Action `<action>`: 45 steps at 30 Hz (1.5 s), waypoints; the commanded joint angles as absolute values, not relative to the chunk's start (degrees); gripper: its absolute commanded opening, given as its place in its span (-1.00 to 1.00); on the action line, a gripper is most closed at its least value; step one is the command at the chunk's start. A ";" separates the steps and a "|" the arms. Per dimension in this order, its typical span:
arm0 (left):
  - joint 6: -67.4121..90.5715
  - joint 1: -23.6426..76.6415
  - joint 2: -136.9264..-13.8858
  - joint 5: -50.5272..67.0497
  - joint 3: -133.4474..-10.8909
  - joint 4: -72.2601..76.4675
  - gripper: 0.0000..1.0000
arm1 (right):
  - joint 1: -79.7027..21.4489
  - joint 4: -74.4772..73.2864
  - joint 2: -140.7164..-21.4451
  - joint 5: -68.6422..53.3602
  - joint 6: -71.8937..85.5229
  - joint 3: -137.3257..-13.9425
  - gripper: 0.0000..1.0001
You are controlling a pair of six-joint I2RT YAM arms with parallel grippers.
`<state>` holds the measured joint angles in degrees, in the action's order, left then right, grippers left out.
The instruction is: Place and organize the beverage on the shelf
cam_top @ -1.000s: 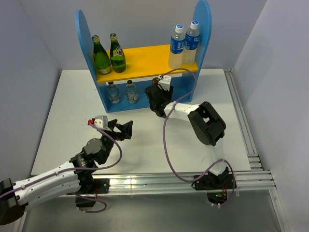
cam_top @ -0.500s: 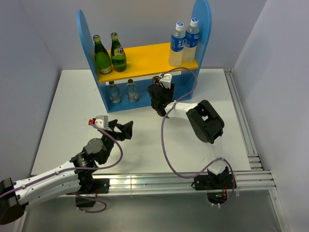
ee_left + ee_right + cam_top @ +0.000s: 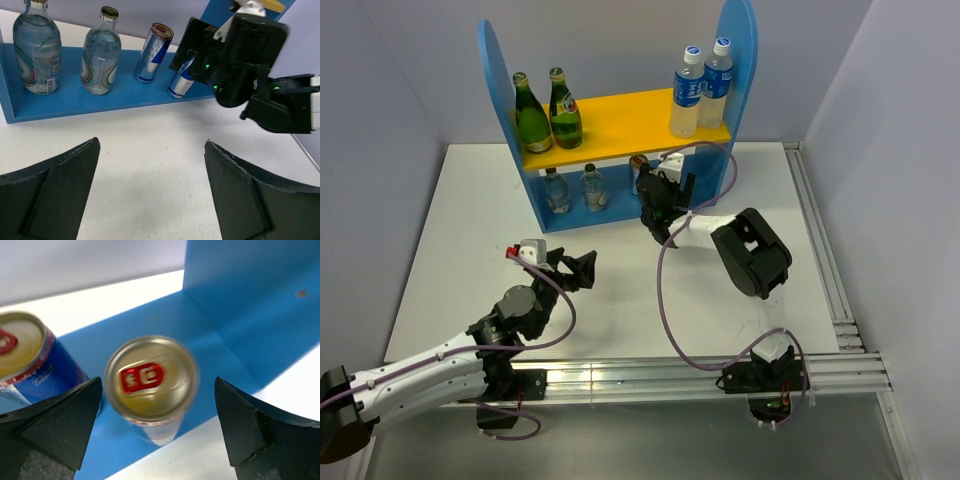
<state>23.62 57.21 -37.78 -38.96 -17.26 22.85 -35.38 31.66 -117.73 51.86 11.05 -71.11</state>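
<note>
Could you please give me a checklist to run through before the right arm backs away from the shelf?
1. Right gripper open, jaws clear of the can: ok.
2. Can standing on the lower board: ok, though near its front edge.
3. Gap to the neighbouring can: ok.
4. All eight drinks in place: ok; green bottles and water bottles on the yellow board, clear glass bottles and both cans below.
5. Left gripper open, empty, away from the shelf: ok.
6. Clearance under the yellow board for lifting out: cannot tell.
</note>
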 commanded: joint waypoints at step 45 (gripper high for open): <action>22.50 57.48 -40.61 -41.92 -18.28 24.79 0.84 | -39.82 33.49 -104.59 54.84 19.34 -60.11 -0.54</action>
